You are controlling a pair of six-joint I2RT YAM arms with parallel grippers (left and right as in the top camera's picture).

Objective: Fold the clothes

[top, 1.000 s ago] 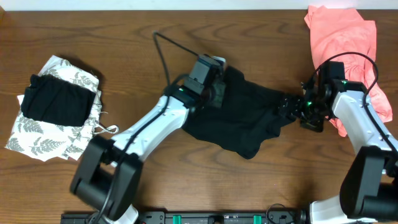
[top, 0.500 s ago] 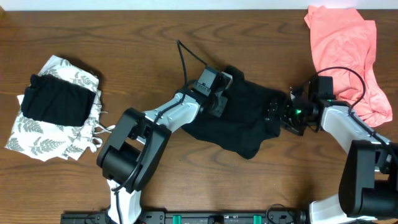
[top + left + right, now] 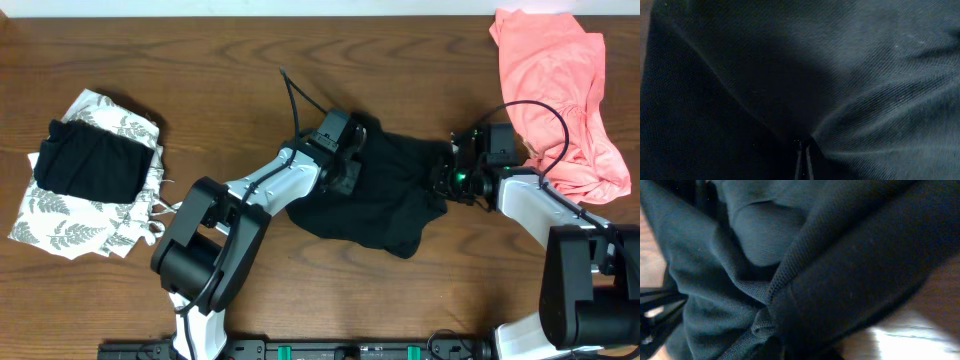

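Gripping opposite edges of black shirt (image 3: 390,205), 2 jaws clamped, wood table (image 3: 200,70) around

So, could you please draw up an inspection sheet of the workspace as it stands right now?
Surface: brown wooden table, grain visible.
Job's things: black shirt crumpled at centre; salmon-pink garment lying loose at the far right corner; folded black garment on top of a white leaf-print garment at the left.
Clutter: nothing seen.
Grippers: left gripper shut on the black shirt's left edge; right gripper shut on its right edge.
Cables: left wrist cable loops up over the table; right wrist cable arcs over the salmon-pink garment.
Surroundings: black rail along the near edge.
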